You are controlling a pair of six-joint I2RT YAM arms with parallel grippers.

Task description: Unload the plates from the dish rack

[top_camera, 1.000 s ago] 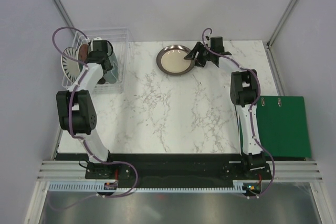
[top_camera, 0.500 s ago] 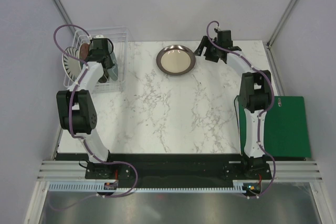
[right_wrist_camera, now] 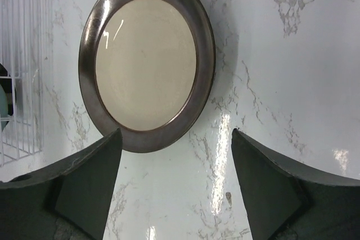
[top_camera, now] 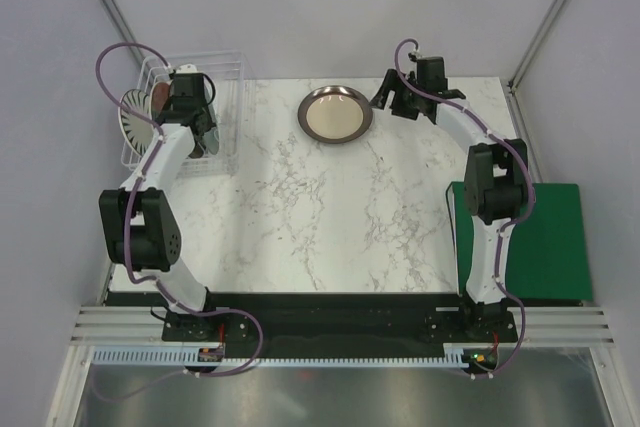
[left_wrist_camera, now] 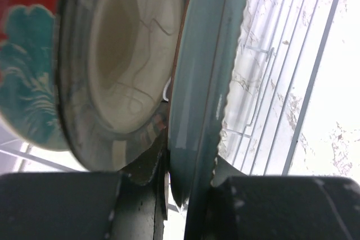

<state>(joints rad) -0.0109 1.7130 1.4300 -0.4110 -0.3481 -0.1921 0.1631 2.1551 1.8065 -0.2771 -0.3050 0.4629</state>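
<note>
Now the left gripper pinches the grey-teal plate upright in the dish rack; the right gripper, spread wide, hangs just beside the brown plate.

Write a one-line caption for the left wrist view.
Left pincer shut on the plain grey-teal round plate, beside a black-rimmed cream plate and a red teal-flowered plate.

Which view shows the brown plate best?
The right wrist view: the brown plate appears large and close, rim and centre clear. The top external view shows it small; the left wrist view, not at all.
</note>
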